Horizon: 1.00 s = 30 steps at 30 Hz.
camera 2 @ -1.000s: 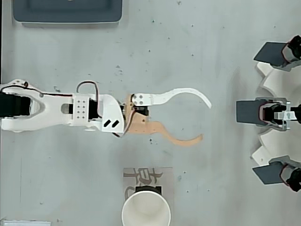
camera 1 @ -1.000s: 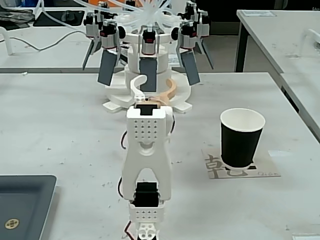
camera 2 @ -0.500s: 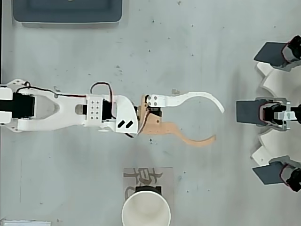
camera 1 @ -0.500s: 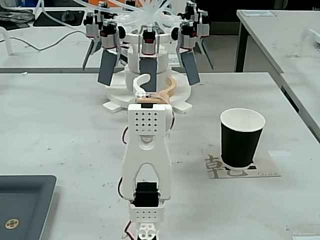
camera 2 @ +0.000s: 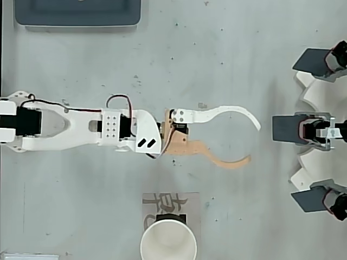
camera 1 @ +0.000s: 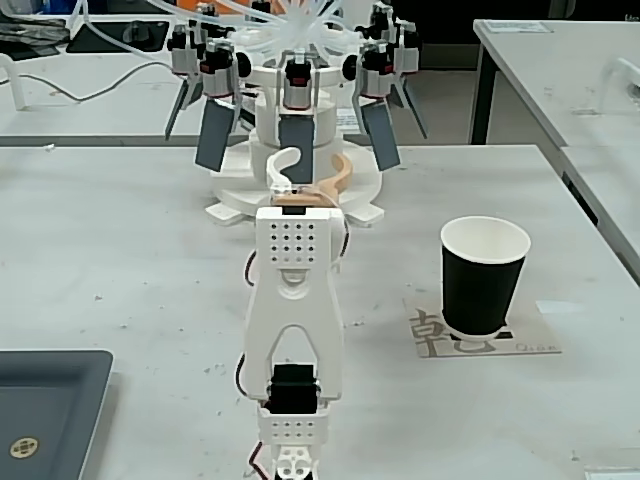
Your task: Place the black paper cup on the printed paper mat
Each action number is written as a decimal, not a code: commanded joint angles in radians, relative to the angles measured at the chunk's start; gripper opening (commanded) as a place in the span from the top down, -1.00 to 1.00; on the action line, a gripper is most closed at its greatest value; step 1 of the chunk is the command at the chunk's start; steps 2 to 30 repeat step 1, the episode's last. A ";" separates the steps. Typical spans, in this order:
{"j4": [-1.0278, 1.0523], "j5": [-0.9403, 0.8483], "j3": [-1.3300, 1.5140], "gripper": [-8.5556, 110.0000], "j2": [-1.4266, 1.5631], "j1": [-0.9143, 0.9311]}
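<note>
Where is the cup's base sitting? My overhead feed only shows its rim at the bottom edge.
Observer: In the fixed view, the base of the black paper cup rests on the printed mat, near the mat's middle.
Operator: Is it really the black one? I see only a white inside.
Observer: Yes, the fixed view shows a black outer wall below a white rim.
Operator: Is it tipped at all?
Observer: No, it stands upright there, and the mat lies flat with bare paper to the cup's right.
</note>
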 commanded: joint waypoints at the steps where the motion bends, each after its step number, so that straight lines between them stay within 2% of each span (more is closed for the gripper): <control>1: 0.003 -0.002 -0.049 0.67 0.014 -0.015; 30: 0.003 -0.002 -0.049 0.67 0.014 -0.015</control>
